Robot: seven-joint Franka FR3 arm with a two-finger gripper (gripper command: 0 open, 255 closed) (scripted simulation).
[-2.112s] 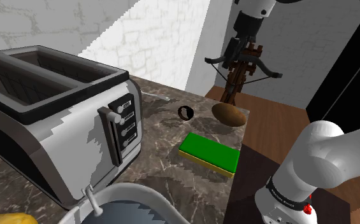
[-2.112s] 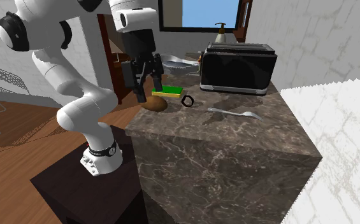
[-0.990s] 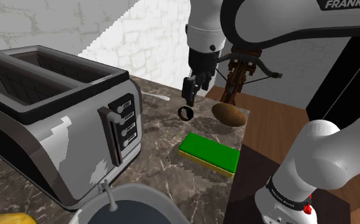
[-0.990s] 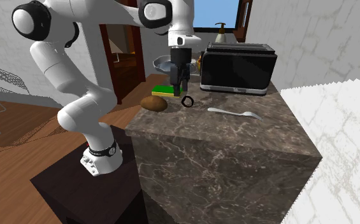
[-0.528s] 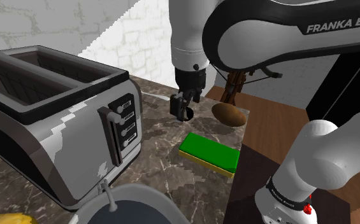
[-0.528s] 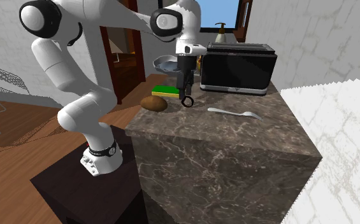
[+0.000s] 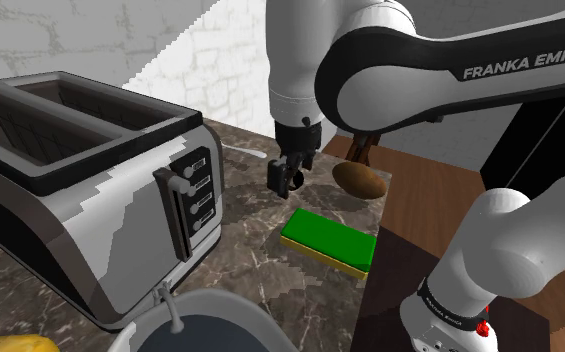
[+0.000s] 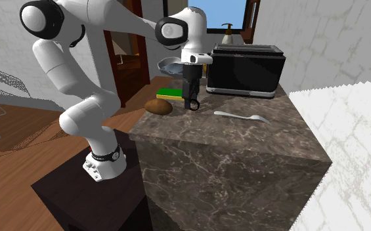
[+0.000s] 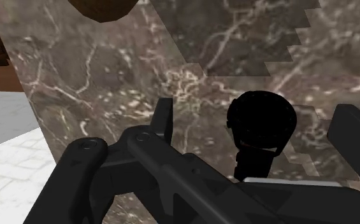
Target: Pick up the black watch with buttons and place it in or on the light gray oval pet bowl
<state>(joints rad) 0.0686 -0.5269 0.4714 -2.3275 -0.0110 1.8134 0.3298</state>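
Observation:
The black watch (image 9: 261, 121) lies on the dark marble counter (image 7: 255, 250), between my gripper's (image 9: 261, 137) two fingers. The fingers (image 9: 164, 118) stand apart on either side of it and do not clasp it. In the shoulder view my gripper (image 7: 286, 176) is low over the counter beside the toaster's front, and it covers most of the watch. In the second exterior view my gripper (image 8: 192, 100) is down around the watch (image 8: 194, 105). The light grey pet bowl (image 7: 210, 332), dark inside, sits at the counter's near end in the shoulder view.
A big silver toaster (image 7: 80, 190) stands close on the shoulder view's left of my gripper. A green sponge (image 7: 330, 240) and a brown potato-like lump (image 7: 360, 180) lie near the counter's edge. A white fork (image 8: 243, 117) lies farther along the counter.
The arm swung from above the brown lump over to the watch and came down. The open fingers now straddle the watch, which has not moved.

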